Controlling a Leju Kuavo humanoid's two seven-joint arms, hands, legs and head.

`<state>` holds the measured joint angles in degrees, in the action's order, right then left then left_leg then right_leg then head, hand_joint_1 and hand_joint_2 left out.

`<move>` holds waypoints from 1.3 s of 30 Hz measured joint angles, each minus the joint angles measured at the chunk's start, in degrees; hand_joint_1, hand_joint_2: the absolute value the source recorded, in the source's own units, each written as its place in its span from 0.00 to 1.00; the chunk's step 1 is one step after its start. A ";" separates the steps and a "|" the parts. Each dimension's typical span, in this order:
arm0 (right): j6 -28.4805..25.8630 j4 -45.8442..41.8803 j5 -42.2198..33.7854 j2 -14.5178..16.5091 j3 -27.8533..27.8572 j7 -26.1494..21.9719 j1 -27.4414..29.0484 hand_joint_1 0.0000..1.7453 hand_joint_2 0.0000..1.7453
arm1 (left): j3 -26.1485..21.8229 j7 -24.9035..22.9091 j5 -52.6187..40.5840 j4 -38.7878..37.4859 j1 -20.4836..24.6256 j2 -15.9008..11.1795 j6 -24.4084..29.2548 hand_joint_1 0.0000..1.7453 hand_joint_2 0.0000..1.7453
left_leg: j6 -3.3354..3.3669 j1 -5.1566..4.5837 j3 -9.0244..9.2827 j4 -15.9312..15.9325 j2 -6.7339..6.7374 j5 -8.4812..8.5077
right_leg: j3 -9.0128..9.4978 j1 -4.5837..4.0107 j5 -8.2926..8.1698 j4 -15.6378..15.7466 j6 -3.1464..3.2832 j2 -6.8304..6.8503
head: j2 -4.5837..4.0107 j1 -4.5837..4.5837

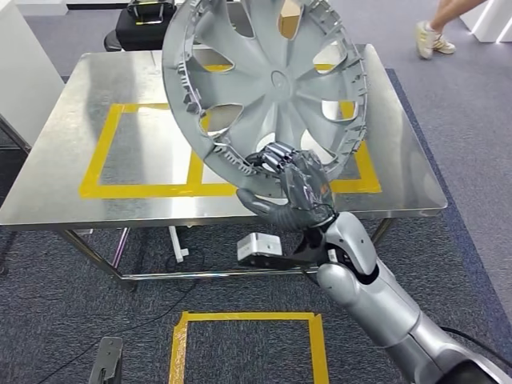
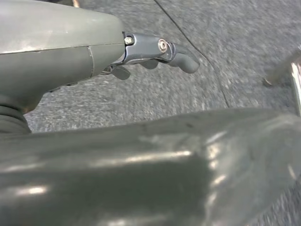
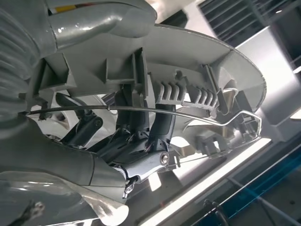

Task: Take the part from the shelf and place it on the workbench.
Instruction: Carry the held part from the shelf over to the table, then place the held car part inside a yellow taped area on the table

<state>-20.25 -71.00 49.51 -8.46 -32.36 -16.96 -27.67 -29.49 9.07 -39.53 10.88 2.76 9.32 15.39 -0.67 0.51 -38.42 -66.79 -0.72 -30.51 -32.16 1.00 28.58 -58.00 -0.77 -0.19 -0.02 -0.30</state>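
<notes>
One part [image 1: 272,84], a grey spoked wheel cover, is held tilted in the air above the workbench [image 1: 72,152], clear of its surface. The right hand [image 1: 296,188] grips the cover's lower rim, fingers curled over the edge; in the right wrist view the fingers [image 3: 161,127] hook behind the rim's ribs and one wire ring [image 3: 184,112]. The left hand [image 2: 156,49] holds nothing, its fingers loosely extended above grey carpet [image 2: 213,42]. Two yellow tape rectangles [image 1: 145,148] mark the workbench; one more [image 1: 247,344] marks the floor. One person's foot [image 1: 432,38] shows beyond the bench.
</notes>
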 joint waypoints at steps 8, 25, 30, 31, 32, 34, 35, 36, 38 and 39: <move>1.76 20.30 0.36 4.00 -0.75 1.71 -13.67 1.00 1.00 | 0.85 0.26 -1.41 0.00 1.02 -0.01 -2.76 0.00 0.00 | -0.06 0.23 -0.33 4.70 0.31 6.59 | 1.21 -0.07 1.34 -0.13 -0.85 -0.10 | 0.00 -0.12; 10.92 39.14 4.64 5.40 -2.81 8.72 -23.99 1.00 1.00 | 1.24 0.04 -2.11 0.00 1.75 0.39 -4.24 0.00 0.00 | 2.16 -0.19 2.07 7.06 -0.35 4.24 | -4.65 -0.60 -2.74 -1.94 -1.30 0.13 | 0.00 0.02; 16.77 45.75 7.27 6.10 -4.35 12.45 -26.90 0.50 0.50 | 1.23 0.09 -2.00 0.02 1.99 0.56 -4.71 0.00 0.50 | 0.67 -0.20 0.81 5.16 -0.13 3.07 | -3.45 -0.15 -2.31 0.03 -0.38 0.09 | 0.00 0.00; 17.68 46.63 7.77 6.29 -4.61 13.37 -27.06 0.25 0.25 | 1.23 0.11 -1.93 0.02 2.07 0.56 -4.75 0.00 0.75 | 0.33 -0.08 -0.37 2.62 -0.03 1.82 | -3.18 -0.03 -2.28 0.16 -0.17 0.11 | 0.00 -0.09; 18.52 47.53 8.27 6.44 -4.91 14.28 -27.17 0.00 0.00 | 1.22 0.11 -1.89 0.02 2.13 0.57 -4.80 0.00 1.00 | 0.01 0.03 -1.93 -0.73 0.04 0.46 | -2.97 -0.02 -2.16 0.19 0.00 0.11 | 0.00 -0.21; 20.11 49.44 9.28 6.58 -5.53 16.09 -27.18 0.00 0.00 | 1.22 -0.14 -2.11 0.02 2.12 0.58 -4.90 0.00 1.00 | -0.36 0.24 -4.94 -6.47 0.08 -0.98 | -2.57 -0.02 -1.87 0.16 0.19 0.11 | 0.00 -0.21; 20.87 50.24 9.91 6.58 -5.86 16.96 -27.14 0.00 0.00 | 1.22 -0.33 -2.30 0.02 2.06 0.58 -4.89 0.00 0.75 | -0.44 0.31 -5.52 -7.17 0.10 -0.39 | -2.35 -0.02 -1.70 0.14 0.20 0.08 | 0.00 -0.21; 21.65 50.85 10.66 6.58 -6.22 17.71 -27.14 0.00 0.00 | 1.22 -0.57 -2.44 0.02 1.98 0.57 -4.75 0.00 0.50 | -0.44 0.39 -5.10 -5.69 0.13 1.25 | -2.11 -0.01 -1.51 0.09 0.13 0.01 | 0.00 -0.21; 22.90 51.56 11.75 6.58 -6.91 18.63 -27.49 0.00 0.00 | 1.19 -1.16 -2.16 0.02 1.84 0.51 -4.28 0.00 0.00 | -0.26 0.47 -2.43 0.68 0.21 5.16 | -1.67 -0.05 -1.05 -0.05 -0.21 -0.20 | 0.00 -0.21; 23.38 51.83 11.98 6.58 -7.19 18.87 -27.86 0.00 0.00 | 1.15 -1.52 -1.90 0.01 1.78 0.49 -4.04 0.00 0.00 | -0.07 0.41 -1.04 3.78 0.23 6.22 | -1.60 -0.12 -0.82 -0.17 -0.50 -0.35 | 0.00 -0.22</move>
<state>3.14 -19.17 61.49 -1.88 -39.56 1.91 -55.53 -28.34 7.55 -41.43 10.90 4.54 9.80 11.35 -0.74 0.92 -39.46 -63.01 -0.49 -24.30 -33.76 0.87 27.76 -58.18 -1.27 -0.54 -0.02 -0.51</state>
